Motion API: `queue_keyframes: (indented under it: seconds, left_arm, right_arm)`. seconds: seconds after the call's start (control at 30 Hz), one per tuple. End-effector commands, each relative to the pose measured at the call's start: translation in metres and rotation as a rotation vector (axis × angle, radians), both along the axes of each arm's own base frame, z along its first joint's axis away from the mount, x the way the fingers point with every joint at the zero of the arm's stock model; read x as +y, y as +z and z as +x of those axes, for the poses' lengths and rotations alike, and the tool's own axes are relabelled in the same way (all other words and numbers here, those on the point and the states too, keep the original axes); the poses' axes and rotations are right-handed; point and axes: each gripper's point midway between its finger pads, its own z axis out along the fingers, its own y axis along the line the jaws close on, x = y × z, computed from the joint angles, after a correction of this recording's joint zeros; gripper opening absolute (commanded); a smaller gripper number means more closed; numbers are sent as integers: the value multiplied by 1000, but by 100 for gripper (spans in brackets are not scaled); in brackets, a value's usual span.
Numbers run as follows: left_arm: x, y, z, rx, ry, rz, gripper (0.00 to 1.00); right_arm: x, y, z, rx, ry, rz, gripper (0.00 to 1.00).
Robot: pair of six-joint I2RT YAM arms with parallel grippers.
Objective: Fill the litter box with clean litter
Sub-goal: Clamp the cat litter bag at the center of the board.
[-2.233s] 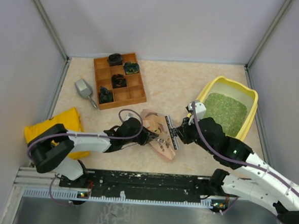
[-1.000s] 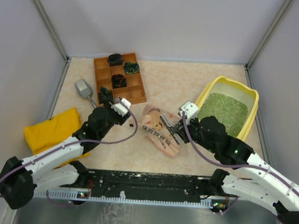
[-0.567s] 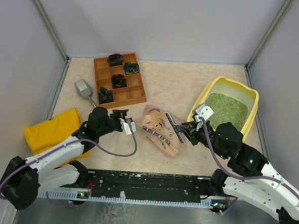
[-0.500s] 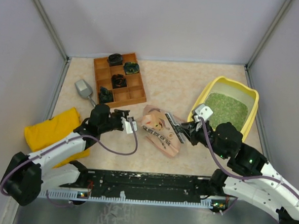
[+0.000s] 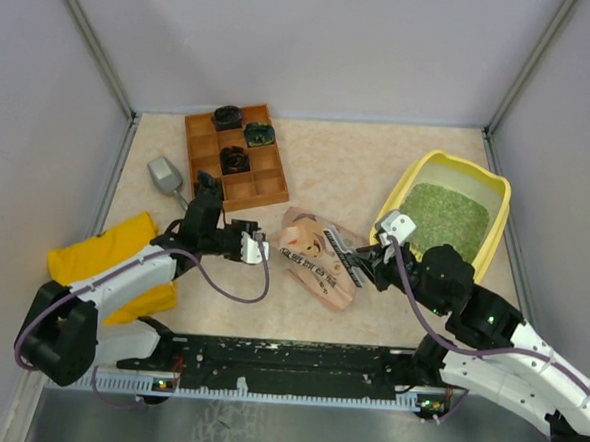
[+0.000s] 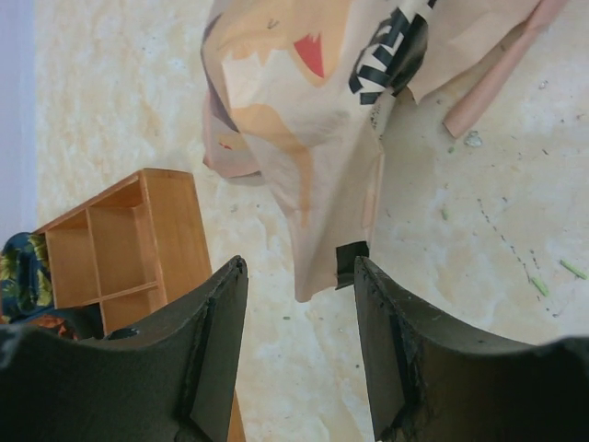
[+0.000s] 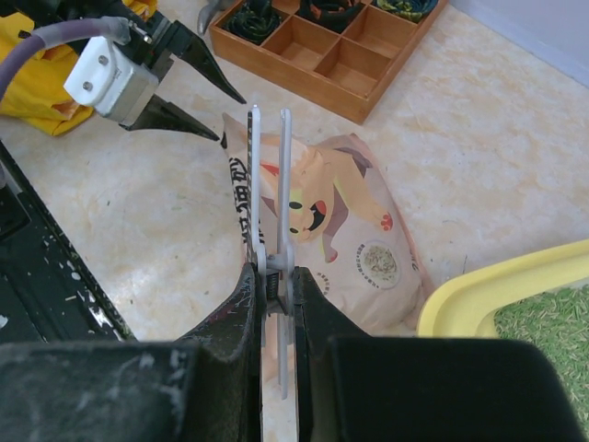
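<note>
At the right rear of the pale speckled table (image 5: 358, 175) sits the task's target, a large yellow plastic rectangular litter box (image 5: 456, 169), rounded at the corners and set at a slant. Holds the fine green granular litter (image 5: 443, 218) over most of its floor, with a strip of bare plastic at the far end. Shows again in the right wrist view as a curved yellow rim (image 7: 497, 295) with green grain (image 7: 552, 341) behind it.

Between the two arms, flat on the table: a pink printed paper pouch with a cartoon animal (image 5: 308, 254). Lies with its right end just beside the box's near left corner.

Right gripper (image 5: 361, 260): fingers closed on a grey slotted tool, held above the pouch. In its own wrist view (image 7: 276, 276), that tool standing upright as two narrow strips rising out of the clamp.

Left gripper (image 5: 263, 249): low over the table at the pouch's left end. Black fingers (image 6: 216, 341) spread apart, gripping nothing. Pouch corner (image 6: 317, 276) just ahead of the gap, not visibly touching either finger. From the right wrist view, the same spread tips (image 7: 230, 118) right at the pouch's left edge.

A few loose green specks (image 6: 571, 269) on the table near the pouch.

Behind the left gripper: a brown wooden compartment tray (image 5: 267, 184) with small dark objects in several cells. Just left of it, a grey plastic scoop (image 5: 164, 174). At the near left, partly under the left arm, a crumpled yellow cloth bag (image 5: 98, 254).
</note>
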Motion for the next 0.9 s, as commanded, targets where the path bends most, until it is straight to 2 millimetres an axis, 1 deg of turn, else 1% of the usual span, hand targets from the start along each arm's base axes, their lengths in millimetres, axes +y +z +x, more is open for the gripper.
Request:
queue_keyframes:
  seconds: [0.0,0.1,0.2,0.4,0.43,0.5,0.57,0.67,0.77,0.87]
  left_arm:
    - [-6,3,-1,-14,-61,6,56]
    - [-5,-1,7,-40,-44,18,52]
    - [-6,-7,12,-47,-49,37,45]
    - [-10,-12,17,-66,-58,28,41]
    - [-12,-11,18,-68,-59,20,38]
    - [-14,-6,19,-65,-54,0,22]
    - [-16,7,17,-55,-56,-24,11]
    - [-21,30,5,-28,-94,-65,0]
    - [-25,60,-4,-49,-117,-123,0]
    - [-29,85,-12,-68,-143,-179,0]
  right_arm:
    - [10,23,2,-63,31,71,0]
    - [14,21,1,-59,43,81,0]
    - [15,19,1,-53,49,76,0]
    - [13,16,1,-56,44,62,0]
    - [13,14,1,-56,45,59,0]
    - [13,10,1,-51,51,44,0]
    - [12,5,0,-48,60,13,0]
    - [4,6,3,-74,51,-69,0]
    - [3,10,2,-120,105,-172,0]
    - [6,4,-4,-134,207,-284,0]
